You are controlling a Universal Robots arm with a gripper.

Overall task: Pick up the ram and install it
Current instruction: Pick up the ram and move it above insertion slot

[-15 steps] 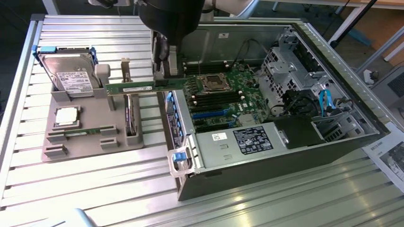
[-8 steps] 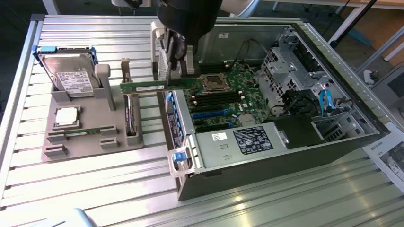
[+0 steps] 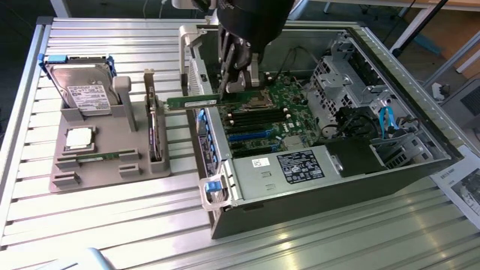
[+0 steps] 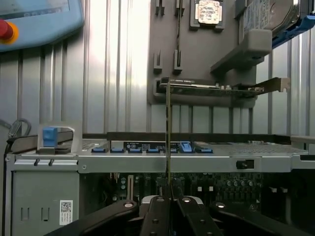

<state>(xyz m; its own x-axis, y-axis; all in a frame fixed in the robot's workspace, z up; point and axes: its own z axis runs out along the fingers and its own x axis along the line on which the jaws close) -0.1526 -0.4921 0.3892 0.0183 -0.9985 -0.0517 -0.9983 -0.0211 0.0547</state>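
1. The claw [image 4: 169, 200] is clenched on one end of the ram [image 4: 168, 132], pinching the thin green stick between its fingers.
2. The ram hangs in the air over the side wall of the open computer case [image 4: 197, 162]. It is not in a slot.
3. Past the case, a gray holder [image 4: 206, 49] sits on the bench [image 4: 113, 73]. A dark card [image 4: 216, 88] stands on edge in it.
4. Farthest are a square chip [image 4: 208, 11] and a hard drive [image 4: 266, 14].

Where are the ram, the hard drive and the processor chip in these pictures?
ram [image 3: 191, 103]: exterior view, middle of the green stick.
hard drive [image 3: 89, 94]: exterior view, on its white label.
processor chip [image 3: 80, 138]: exterior view, on its silver top.
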